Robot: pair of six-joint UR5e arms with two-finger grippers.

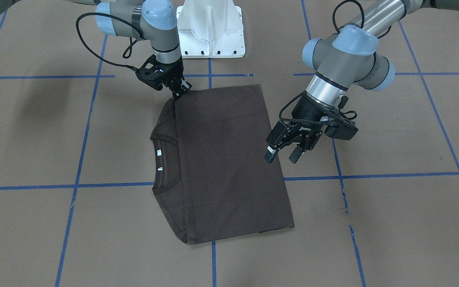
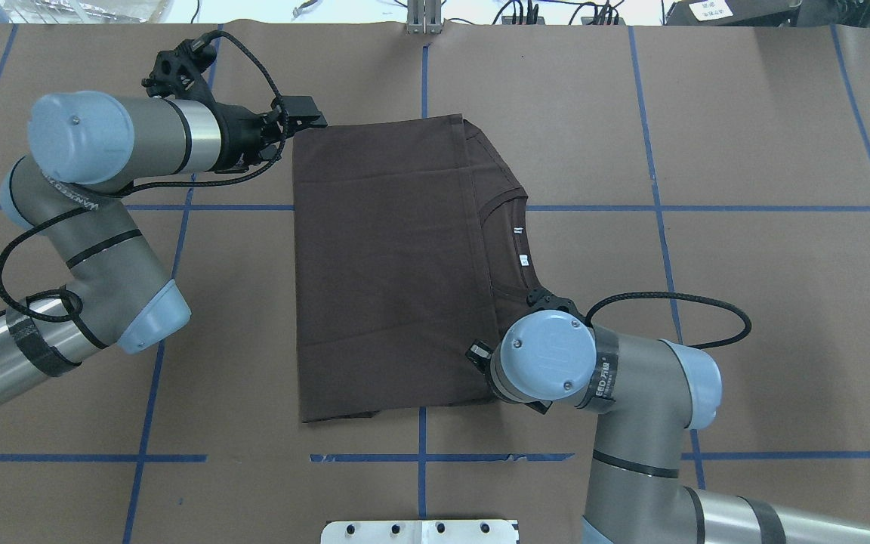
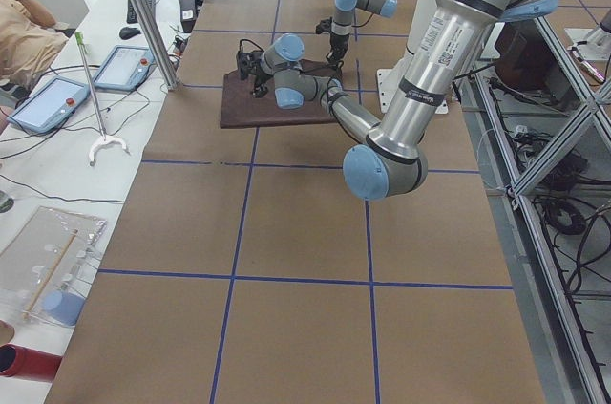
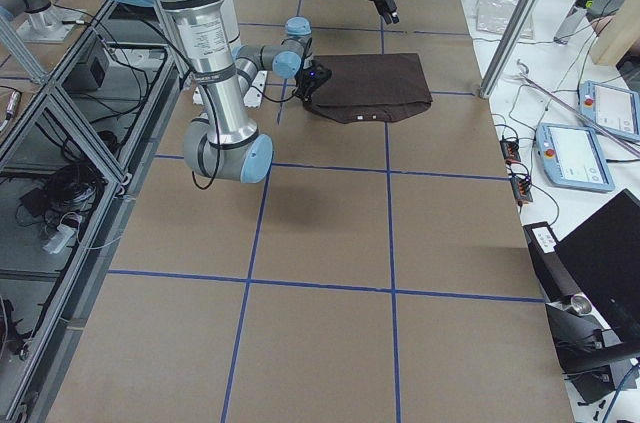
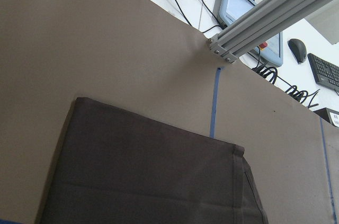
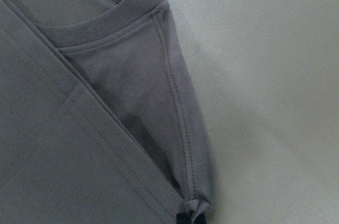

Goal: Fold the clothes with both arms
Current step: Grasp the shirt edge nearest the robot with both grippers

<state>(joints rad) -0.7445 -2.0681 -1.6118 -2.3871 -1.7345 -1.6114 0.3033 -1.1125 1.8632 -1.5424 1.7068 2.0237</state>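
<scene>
The dark brown T-shirt (image 1: 229, 159) (image 2: 382, 264) lies flat on the brown table, its body folded over toward the collar (image 1: 165, 139), where white labels show. My right gripper (image 1: 181, 92) is down at the shirt's near corner beside the collar. The right wrist view shows the shoulder fabric (image 6: 180, 128) bunched and pinched at the fingertips, so it is shut on the shirt. In the overhead view its own wrist (image 2: 548, 355) hides it. My left gripper (image 1: 283, 154) (image 2: 306, 121) hovers open above the shirt's opposite edge, holding nothing. The left wrist view looks down on the shirt (image 5: 148, 176).
The white pedestal base (image 1: 211, 32) stands at the robot's side of the table. Blue tape lines (image 1: 213, 259) cross the brown surface. Beyond the far edge are an aluminium post (image 5: 275, 12), tablets (image 3: 48, 103), cables and a heap of beige cloth.
</scene>
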